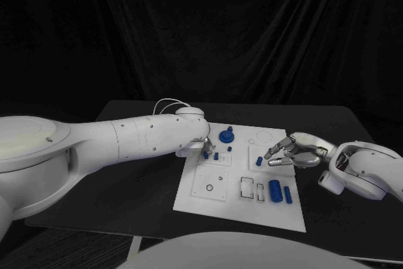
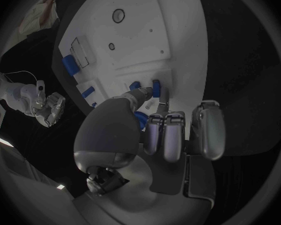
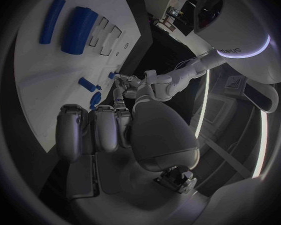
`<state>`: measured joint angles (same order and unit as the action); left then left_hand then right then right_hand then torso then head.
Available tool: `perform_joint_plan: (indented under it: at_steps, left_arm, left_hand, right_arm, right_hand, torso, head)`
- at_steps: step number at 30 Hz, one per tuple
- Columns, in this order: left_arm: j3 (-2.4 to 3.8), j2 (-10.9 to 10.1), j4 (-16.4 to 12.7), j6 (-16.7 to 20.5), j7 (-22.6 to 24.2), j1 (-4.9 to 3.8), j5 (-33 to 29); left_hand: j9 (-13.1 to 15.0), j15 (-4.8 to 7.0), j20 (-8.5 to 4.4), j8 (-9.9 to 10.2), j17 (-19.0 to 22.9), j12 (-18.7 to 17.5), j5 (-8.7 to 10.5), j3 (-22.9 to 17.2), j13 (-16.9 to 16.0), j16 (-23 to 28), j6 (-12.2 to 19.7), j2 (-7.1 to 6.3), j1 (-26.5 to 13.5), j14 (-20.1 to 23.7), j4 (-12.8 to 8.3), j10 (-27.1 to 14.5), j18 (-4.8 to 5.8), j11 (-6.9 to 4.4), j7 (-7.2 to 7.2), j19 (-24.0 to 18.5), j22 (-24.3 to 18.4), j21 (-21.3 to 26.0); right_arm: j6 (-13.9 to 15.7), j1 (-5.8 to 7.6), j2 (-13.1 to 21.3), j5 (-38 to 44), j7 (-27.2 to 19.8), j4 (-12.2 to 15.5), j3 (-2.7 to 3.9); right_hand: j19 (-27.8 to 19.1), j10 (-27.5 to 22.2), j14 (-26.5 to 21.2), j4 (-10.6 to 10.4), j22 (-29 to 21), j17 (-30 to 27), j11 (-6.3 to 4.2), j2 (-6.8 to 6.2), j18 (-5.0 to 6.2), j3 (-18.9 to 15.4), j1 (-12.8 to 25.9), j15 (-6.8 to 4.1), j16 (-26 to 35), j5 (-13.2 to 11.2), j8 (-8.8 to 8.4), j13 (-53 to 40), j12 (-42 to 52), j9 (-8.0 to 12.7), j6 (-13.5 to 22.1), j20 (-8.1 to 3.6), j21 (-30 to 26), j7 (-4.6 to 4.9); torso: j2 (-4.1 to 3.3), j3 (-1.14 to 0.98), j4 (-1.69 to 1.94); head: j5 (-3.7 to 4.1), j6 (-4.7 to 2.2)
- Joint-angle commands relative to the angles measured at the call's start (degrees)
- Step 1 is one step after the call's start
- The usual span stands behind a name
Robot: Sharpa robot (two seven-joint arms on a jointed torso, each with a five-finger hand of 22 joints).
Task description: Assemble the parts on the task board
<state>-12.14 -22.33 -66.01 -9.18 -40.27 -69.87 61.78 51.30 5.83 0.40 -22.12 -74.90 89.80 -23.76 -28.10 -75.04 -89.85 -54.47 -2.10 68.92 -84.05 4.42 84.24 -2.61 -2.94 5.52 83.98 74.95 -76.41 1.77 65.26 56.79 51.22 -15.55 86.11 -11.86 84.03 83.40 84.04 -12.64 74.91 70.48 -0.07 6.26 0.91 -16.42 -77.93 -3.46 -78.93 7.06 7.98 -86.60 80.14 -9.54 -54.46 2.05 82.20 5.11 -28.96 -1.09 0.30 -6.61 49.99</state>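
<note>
The white task board (image 1: 220,194) lies in the middle of the black table. My left hand (image 1: 201,145) hangs over its far left part, fingertips down among small blue pegs (image 2: 155,88) that stand in the board. Whether it pinches one of them is unclear. A round blue knob (image 1: 226,135) sits just beside that hand. My right hand (image 1: 290,152) hovers at the board's right edge with fingers loosely apart and nothing in them, close to another blue peg (image 1: 258,160). A thick blue cylinder (image 1: 275,191) and a thin blue bar (image 1: 287,194) lie near the board's front right.
Rectangular slots (image 1: 247,187) and round holes (image 1: 209,188) mark the board's near half. Black table (image 1: 134,199) surrounds the board, with a dark curtain behind. My left arm (image 1: 117,144) crosses the table's left side.
</note>
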Motion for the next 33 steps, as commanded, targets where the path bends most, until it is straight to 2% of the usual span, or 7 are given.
perform_joint_plan:
  at_steps: [1, 8, 14, 19, 22, 31, 33]
  left_arm:
    - [0.0, 0.27, 0.17, -0.58, -0.27, 0.2, -0.03]
    - [0.0, 0.58, 0.5, -1.44, -0.31, 0.32, -0.03]
    - [0.0, 0.8, 0.74, -2.49, -0.7, 0.51, -0.02]
    - [0.0, 0.89, 0.93, -3.53, -1.13, 0.65, -0.02]
    - [0.0, 0.87, 1.01, -3.96, -1.26, 0.7, 0.02]
    - [0.0, 0.61, 0.88, -4.45, -1.38, 0.77, 2.91]
    - [0.0, 0.56, 0.86, -4.56, -1.39, 0.77, 3.13]
  left_hand:
    - [-0.02, 0.44, -0.28, -0.17, -15.1, -0.19, 0.04, -1.42, -14.68, -0.15, -4.59, 0.36, 0.4, -5.95, -1.08, 5.55, 0.0, -0.3, -4.4, 2.82, 11.48, 0.25]
    - [-0.19, 0.34, -0.2, 0.46, -15.1, -0.29, 0.75, -0.35, -14.61, -0.15, -4.43, -0.19, -0.91, -5.95, 0.15, 5.5, -0.01, -0.23, -4.34, 2.8, 11.47, 0.39]
    - [-0.58, 0.39, -0.17, 1.69, -15.1, -0.49, 5.2, 2.19, -14.47, -0.15, -4.42, -0.44, -2.45, -5.95, 2.47, 5.4, -0.04, -0.3, -4.52, 2.81, 11.45, 0.66]
    - [-1.03, 0.36, -0.18, 2.63, -15.1, -0.7, 6.32, 3.1, -14.32, -0.15, -4.21, -0.55, -2.98, -5.95, 3.43, 5.29, -0.07, -0.26, -4.43, 2.78, 11.41, 0.89]
    - [-1.65, 0.26, -0.09, 3.74, -15.1, -0.94, 8.66, 4.6, -14.16, -0.15, -4.58, -0.75, -3.97, -5.95, 4.91, 5.16, -0.12, -0.16, -4.33, 2.73, 11.33, 1.27]
    - [-1.84, 0.25, -0.09, 4.14, -15.1, -1.07, 8.83, 5.26, -14.08, -0.15, -4.74, -1.17, -4.17, -5.95, 5.23, 5.1, -0.16, -0.14, -4.33, 2.7, 11.28, 1.51]
    - [-1.93, 0.29, -0.1, 4.36, -15.1, -1.09, 8.01, 5.32, -14.06, -0.15, -4.99, -1.2, -3.79, -5.95, 5.09, 5.08, -0.18, -0.21, -4.44, 2.7, 11.26, 1.6]
  right_arm:
    - [0.45, -0.15, 0.02, -0.06, 0.47, 0.04, 0.02]
    - [0.45, -0.17, 0.15, -0.06, 0.45, 0.11, 0.02]
    - [0.47, -0.17, 0.21, -0.06, 0.42, 0.14, 0.02]
    - [0.46, -0.17, 0.21, -0.06, 0.38, 0.14, 0.02]
    - [0.47, -0.18, 0.22, -0.06, 0.36, 0.16, 0.02]
    - [0.47, -0.19, 0.25, -0.06, 0.35, 0.17, 0.02]
    - [0.43, -0.19, 0.25, -0.06, 0.37, 0.16, 0.02]
  right_hand:
    - [2.33, 1.72, 2.37, 0.25, 12.36, -0.05, -0.04, 2.1, 1.14, 0.0, -2.01, -0.47, 0.24, -0.09, -0.07, 11.43, -0.86, 0.02, -0.18, 0.34, -0.3, 0.14]
    - [2.33, 1.72, 2.37, 0.25, 12.36, -0.05, -0.04, 2.1, 1.14, 0.0, -2.01, -0.47, 0.24, -0.09, -0.07, 11.43, -0.86, 0.02, -0.18, 0.34, -0.3, 0.14]
    - [2.33, 1.72, 2.37, 0.25, 12.36, -0.05, -0.04, 2.1, 1.14, 0.0, -2.01, -0.47, 0.24, -0.09, -0.07, 11.43, -0.86, 0.02, -0.18, 0.34, -0.3, 0.14]
    - [2.29, 1.72, 2.37, 0.28, 12.33, 0.0, -0.03, 2.13, 1.16, -0.03, -2.05, -0.46, 0.21, -0.05, -0.08, 11.4, -0.84, 0.03, -0.18, 0.35, -0.38, 0.15]
    - [2.29, 1.72, 2.37, 0.28, 12.33, 0.0, -0.03, 2.13, 1.16, -0.03, -2.05, -0.46, 0.21, -0.05, -0.08, 11.4, -0.84, 0.03, -0.18, 0.35, -0.38, 0.15]
    - [2.29, 1.72, 2.37, 0.28, 12.33, 0.0, -0.03, 2.13, 1.16, -0.03, -2.05, -0.46, 0.21, -0.05, -0.08, 11.4, -0.84, 0.03, -0.18, 0.35, -0.38, 0.15]
    - [2.29, 1.72, 2.37, 0.28, 12.33, 0.0, -0.03, 2.13, 1.16, -0.03, -2.05, -0.46, 0.21, -0.05, -0.08, 11.4, -0.84, 0.03, -0.18, 0.35, -0.38, 0.15]
  torso:
    - [0.03, 0.0, -0.02]
    - [-0.01, 0.01, 0.0]
    - [0.0, 0.01, -0.04]
    - [0.03, 0.01, -0.05]
    - [0.02, 0.01, -0.02]
    - [-0.05, 0.01, 0.03]
    - [-0.03, 0.01, 0.04]
  head:
    - [0.07, 0.01]
    - [0.16, 0.01]
    - [0.13, 0.01]
    - [0.09, 0.01]
    - [0.11, 0.01]
    - [0.12, 0.01]
    - [0.15, 0.01]
